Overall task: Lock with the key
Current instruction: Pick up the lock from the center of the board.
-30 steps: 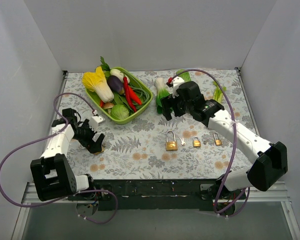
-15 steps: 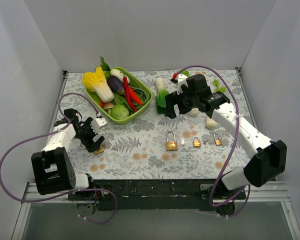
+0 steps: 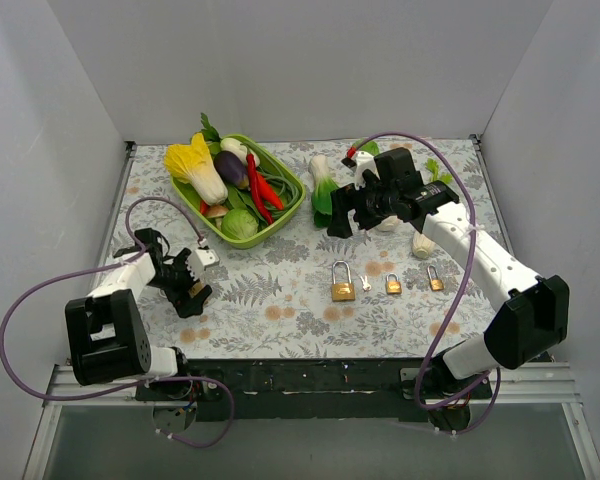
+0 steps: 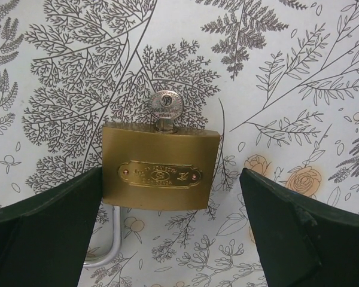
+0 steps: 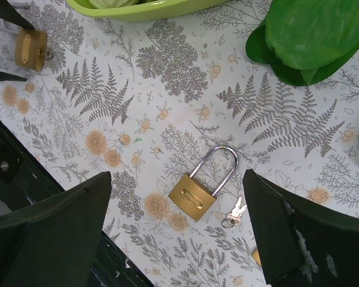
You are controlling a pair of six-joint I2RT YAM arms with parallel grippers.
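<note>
The left gripper (image 4: 170, 179) is down low near the left edge of the table (image 3: 280, 325), and its jaws are open wide. A brass padlock (image 4: 161, 173) lies flat on the flowery cloth between its two fingers. One finger (image 4: 42, 221) looks to touch the side of the padlock, and the other finger (image 4: 299, 233) is well apart from it. A small silver key (image 4: 167, 106) sticks in the end of this padlock. Part of its silver loop (image 4: 105, 242) shows at the other end, but I cannot tell if the loop is shut. The gripper is not holding the padlock. The right gripper (image 5: 176, 179) hangs in the air over the middle of the table, and its jaws are open wide too, with nothing in them. Under it lies a big padlock (image 5: 194, 197) with a long loop, and a bunch of keys (image 5: 233, 213) lies just beside it. Toward the right edge lie a middle padlock (image 3: 393, 285) and then a last padlock (image 3: 436, 279), both small, in a row with the big one. A green tray (image 3: 290, 200) full of vegetables sits near the back left corner. A bok choy (image 3: 323, 190) lies on the cloth beside the tray, close to the right gripper.
</note>
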